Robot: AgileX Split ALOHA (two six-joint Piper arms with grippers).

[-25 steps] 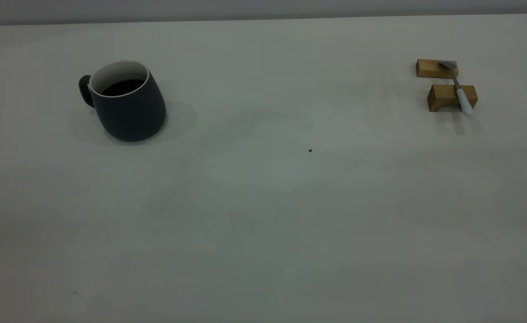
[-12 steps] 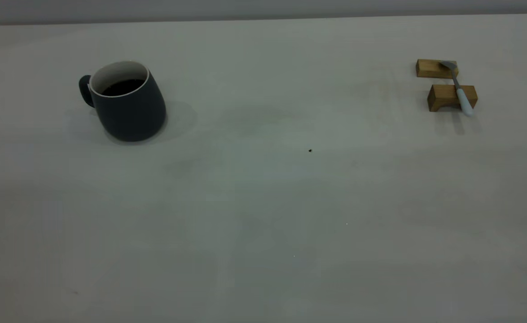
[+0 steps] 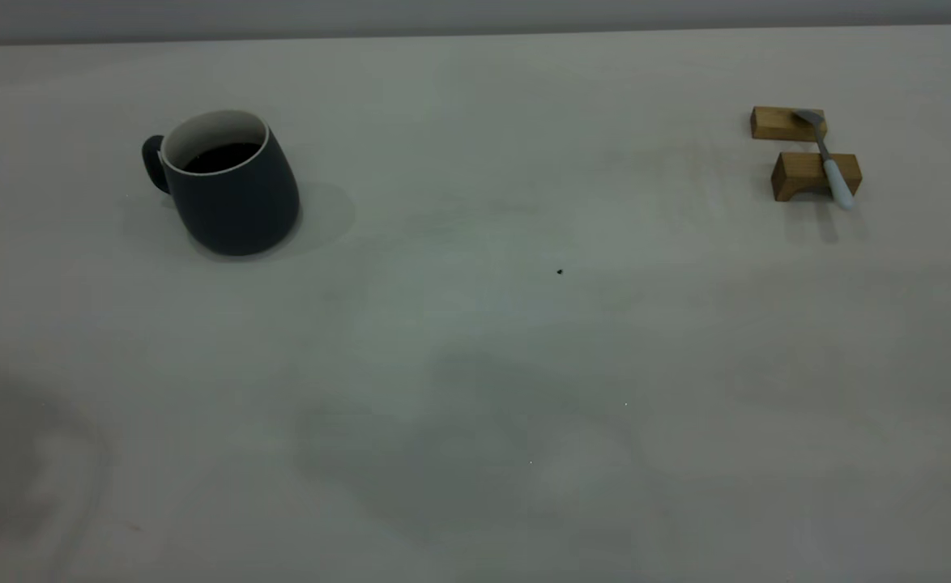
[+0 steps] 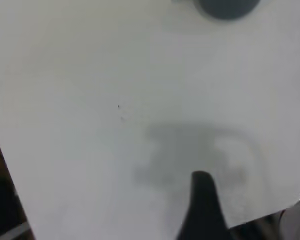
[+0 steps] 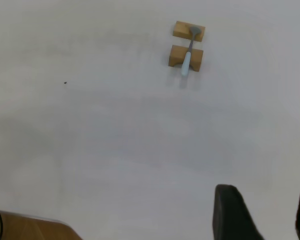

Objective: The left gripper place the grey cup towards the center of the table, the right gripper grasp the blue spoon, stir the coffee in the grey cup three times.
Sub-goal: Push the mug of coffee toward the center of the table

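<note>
Nearest of all, in the right wrist view, two dark fingers of the right gripper (image 5: 262,212) stand apart over the bare table (image 3: 475,389) with pale tabletop showing between them and nothing in their grip. In the left wrist view only one dark finger of the left gripper (image 4: 202,202) reaches into sight above its own soft shadow, though that gripper is spread wide. Neither gripper appears in the exterior view.

Taking the small dark speck (image 3: 560,271) near the table's middle as the landmark: the grey cup (image 3: 228,182) stands upright well to the speck's left and farther back, on the left arm's side, its loop handle pointing away from the speck. The coffee (image 3: 220,156) lies dark and flat inside the white interior (its surface sits well below the rim). From the left wrist view just the cup's rounded base (image 4: 227,7) shows, far from the finger.

Well to the speck's right and farther back sit two wooden blocks (image 3: 814,174), one behind the other. The blue spoon (image 3: 828,162) lies across both, its grey bowl resting on the far block, its pale handle (image 5: 186,63) over the near block and jutting past that block's front. Both grippers are well apart from cup and spoon.
</note>
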